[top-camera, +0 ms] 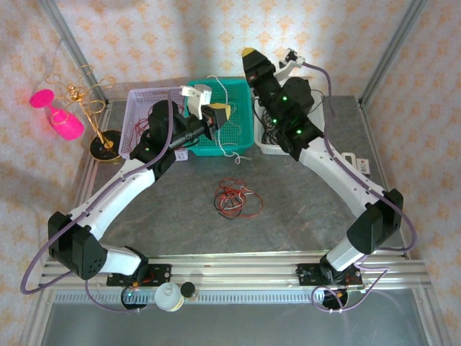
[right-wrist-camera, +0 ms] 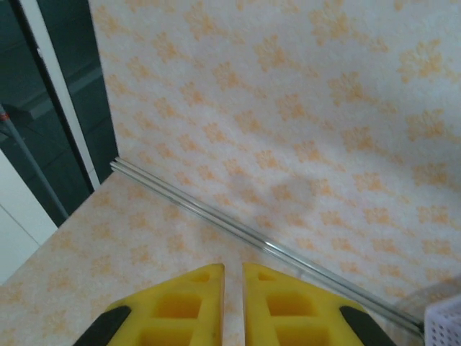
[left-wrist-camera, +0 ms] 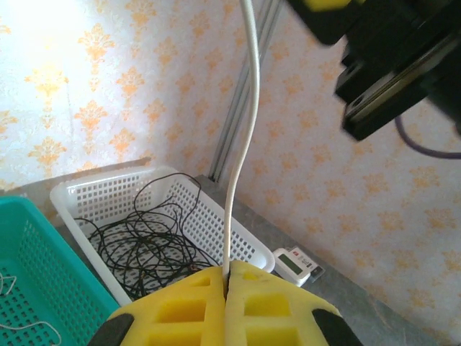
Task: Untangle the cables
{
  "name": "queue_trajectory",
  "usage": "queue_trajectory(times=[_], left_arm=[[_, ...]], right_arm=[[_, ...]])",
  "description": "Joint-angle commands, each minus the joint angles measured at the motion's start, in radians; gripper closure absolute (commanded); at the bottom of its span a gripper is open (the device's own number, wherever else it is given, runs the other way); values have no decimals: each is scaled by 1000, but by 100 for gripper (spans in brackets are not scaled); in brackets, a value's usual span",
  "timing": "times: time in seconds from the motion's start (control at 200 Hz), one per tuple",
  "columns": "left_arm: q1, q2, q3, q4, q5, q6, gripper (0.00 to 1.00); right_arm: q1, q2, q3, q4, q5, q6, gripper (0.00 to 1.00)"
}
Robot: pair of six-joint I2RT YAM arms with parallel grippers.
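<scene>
While left gripper [left-wrist-camera: 227, 277] jaws pinch a white cable [left-wrist-camera: 241, 144], right gripper [right-wrist-camera: 233, 272] jaws sit barely parted, empty. Red-black cables [top-camera: 234, 198] tangled on the surface: probably light, floppy, snag-prone; best grabbed at a loose end.

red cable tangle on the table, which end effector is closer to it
Left. The left end effector hangs over the teal basket just behind the red cable tangle; the right end effector is raised farther back, past the basket.
</scene>
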Motion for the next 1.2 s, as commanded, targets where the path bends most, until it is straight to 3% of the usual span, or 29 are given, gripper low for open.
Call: queue_trajectory(times=[0.0, 0.155, 0.355, 0.531, 0.846, 1.146, 1.196], left_arm=[[-9, -19, 13, -12, -37, 8, 100], [-3, 1, 82, -33, -117, 32, 100], [43, 103, 281, -69, -148, 44, 100], [87, 243, 487, -76, -214, 63, 100], [154, 647, 863, -138, -278, 8, 100], [163, 846, 810, -225, -322, -106, 100], [164, 858, 786, -246, -336, -130, 94]], right_arm=[[-24, 12, 66, -33, 5, -81, 84], [-104, -7, 103, -210, -82, -128, 73], [-196, -129, -39, -355, -172, -224, 62], [-221, -237, -171, -499, -213, -328, 59], [-222, -338, -349, -684, -293, -412, 58], [-215, -333, -527, -825, -399, -546, 59], [-197, -329, -559, -835, -405, -587, 59]])
